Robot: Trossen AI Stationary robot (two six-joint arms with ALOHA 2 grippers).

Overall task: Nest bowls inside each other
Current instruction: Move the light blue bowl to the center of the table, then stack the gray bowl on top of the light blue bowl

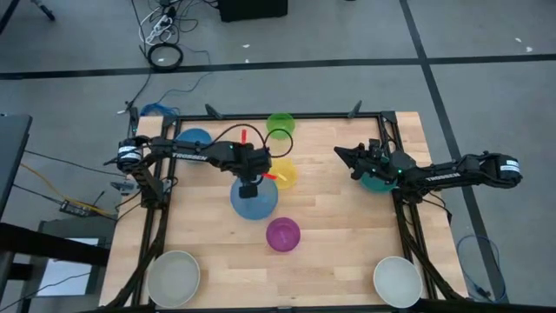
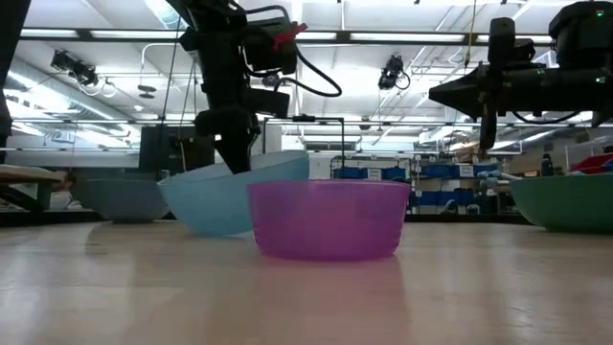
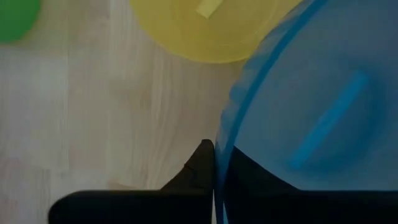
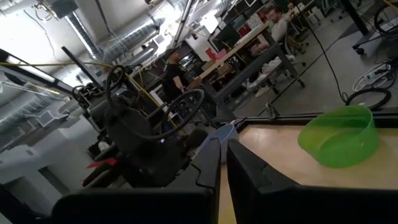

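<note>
My left gripper [image 1: 251,185] points down at the table's middle, shut on a light blue bowl [image 1: 254,200]. A yellow bowl [image 1: 281,173] stands just beyond it and a magenta bowl [image 1: 282,234] nearer the front. A green bowl [image 1: 281,124] and a darker blue bowl [image 1: 193,139] sit by the far edge. Two whitish bowls [image 1: 174,276] [image 1: 398,280] occupy the near corners. A teal bowl [image 1: 378,181] sits under my right arm, whose gripper [image 1: 340,153] hangs shut in the air, holding nothing. My left gripper pinches the light blue bowl's rim [image 3: 219,146] on its far side, one finger [image 3: 200,163] outside the wall and the other inside, showing dark through the plastic. The fingers come from above, pointing down. The bowl [image 2: 225,196] sits tilted, its right rim raised, its bottom down at the table.
Black rails run along the table's left and right sides [image 1: 148,217] [image 1: 408,226]. Bare wood lies between the magenta bowl and the near whitish bowls. People and benches show in the room beyond the far edge.
</note>
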